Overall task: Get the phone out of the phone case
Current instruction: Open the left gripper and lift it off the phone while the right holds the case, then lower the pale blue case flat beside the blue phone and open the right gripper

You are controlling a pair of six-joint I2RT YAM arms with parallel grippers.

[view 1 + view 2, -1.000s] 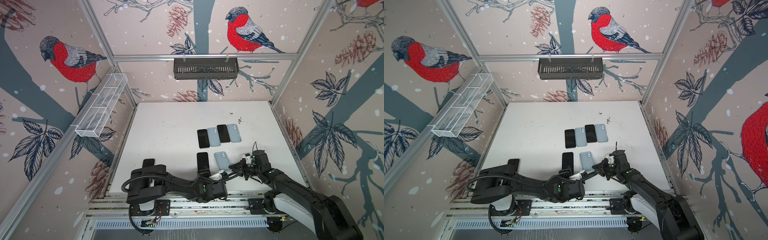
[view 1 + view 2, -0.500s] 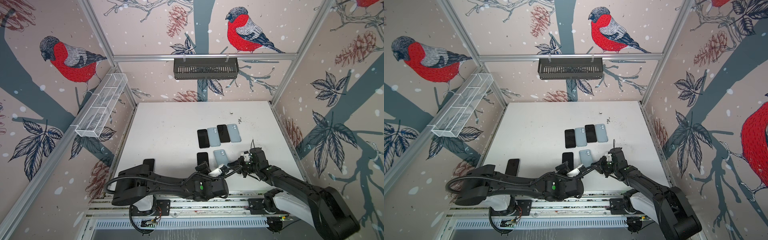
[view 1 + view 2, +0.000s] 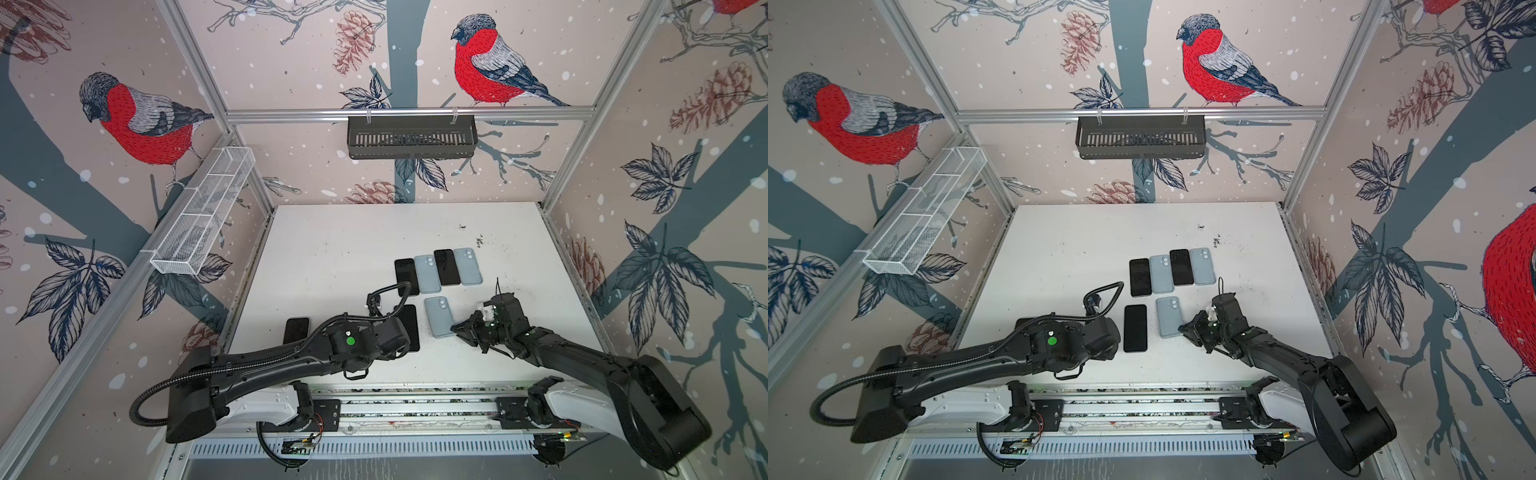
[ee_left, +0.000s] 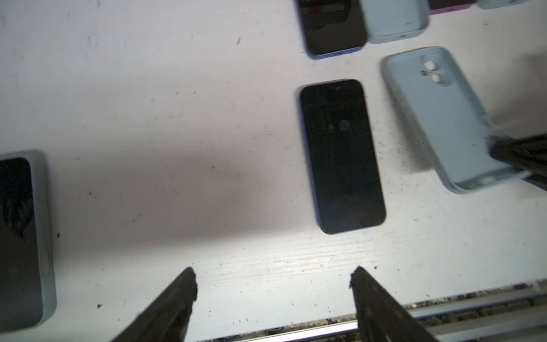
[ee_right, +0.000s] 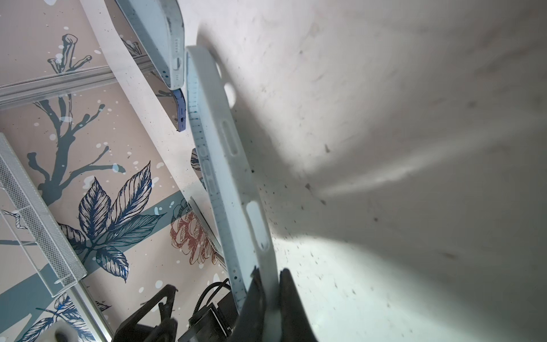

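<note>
Left pincer (image 4: pixel 273 275) now back off phone (image 4: pixel 340 157), agape, empty; right pincer (image 5: pixel 270 278) tight on pale-blue case (image 5: pixel 225 165).

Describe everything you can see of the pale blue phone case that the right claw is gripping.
The pale blue phone case looks like soft matte rubber, with rounded corners, a camera cut-out with two round holes at its far end and button slots along one side wall. It lies open side up on the white table, beside the bare black phone but apart from it. The right claw is shut on its near right corner. Whether that corner is lifted cannot be told.
</note>
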